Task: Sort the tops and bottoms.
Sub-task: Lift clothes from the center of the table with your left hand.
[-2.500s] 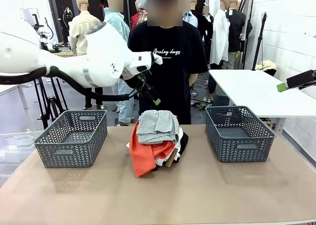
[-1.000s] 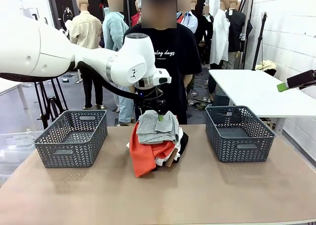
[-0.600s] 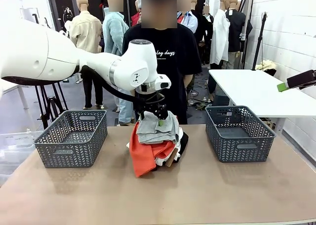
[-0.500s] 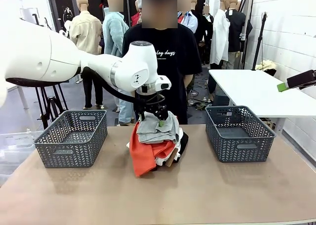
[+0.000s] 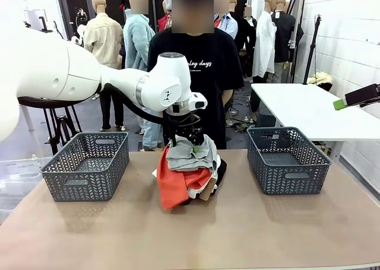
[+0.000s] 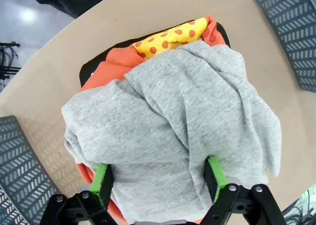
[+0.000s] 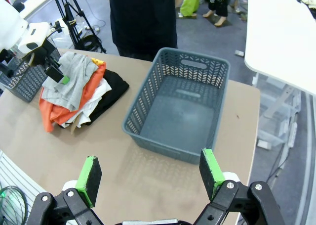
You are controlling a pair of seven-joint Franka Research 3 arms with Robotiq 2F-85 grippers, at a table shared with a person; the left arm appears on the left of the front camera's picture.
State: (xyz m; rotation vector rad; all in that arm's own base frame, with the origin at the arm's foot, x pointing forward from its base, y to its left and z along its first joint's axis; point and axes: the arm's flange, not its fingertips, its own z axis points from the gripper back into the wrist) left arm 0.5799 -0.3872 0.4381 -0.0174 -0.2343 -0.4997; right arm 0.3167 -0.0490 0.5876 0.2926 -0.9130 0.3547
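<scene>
A heap of clothes lies mid-table with a grey garment (image 5: 189,151) on top. Under it are an orange-red top (image 5: 175,188) with a yellow spotted print (image 6: 170,37), a white top (image 5: 200,188) and black bottoms (image 5: 220,169) at the heap's right. My left gripper (image 5: 184,144) points down into the heap. It is open, and its green pads (image 6: 101,182) straddle a fold of the grey garment (image 6: 168,121). My right gripper (image 7: 149,174) is open and hangs high beyond the table's right end, holding nothing.
Two grey baskets flank the heap, one to the left (image 5: 89,163) and one to the right (image 5: 288,163), both bare inside. A person in a black T-shirt (image 5: 208,74) stands at the far edge. A white table (image 5: 309,107) stands at the back right.
My left arm has swung in and come down onto the heap. Its open fingers now press into the grey garment, which has sunk slightly. The right arm has not moved.
</scene>
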